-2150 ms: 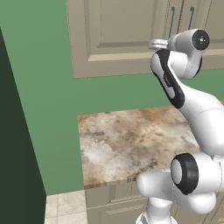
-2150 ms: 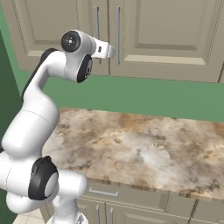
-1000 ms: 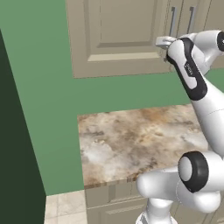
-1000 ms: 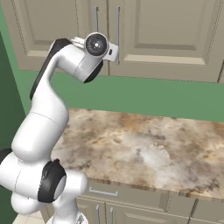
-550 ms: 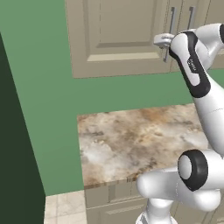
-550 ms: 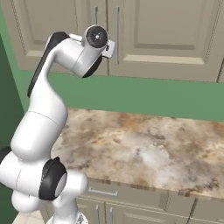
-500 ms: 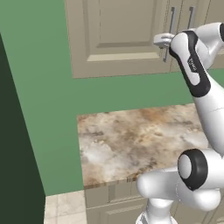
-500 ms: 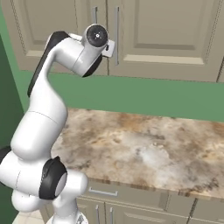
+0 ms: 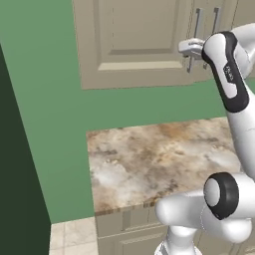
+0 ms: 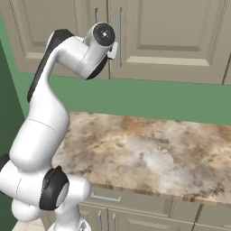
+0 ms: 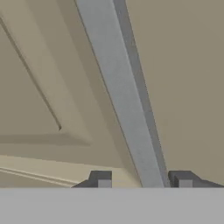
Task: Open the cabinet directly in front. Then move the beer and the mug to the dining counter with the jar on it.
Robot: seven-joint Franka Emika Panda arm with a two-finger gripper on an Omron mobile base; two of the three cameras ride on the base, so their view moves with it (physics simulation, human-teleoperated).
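Even, bright, shadowless rendered light is seen throughout; edges are rendered slightly soft and no glare is produced.

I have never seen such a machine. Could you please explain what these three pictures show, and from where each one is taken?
This is a rendered kitchen. The white machine is a robot arm on a base. Two pictures come from cameras behind it, left and right; the third from a camera on its hand. Its gripper is raised to the beige cabinet, whose left door is slightly open. In the hand view, the two dark fingertips stand on either side of a grey bar handle, not yet squeezing it, so nothing is held. Below lies a marble worktop.
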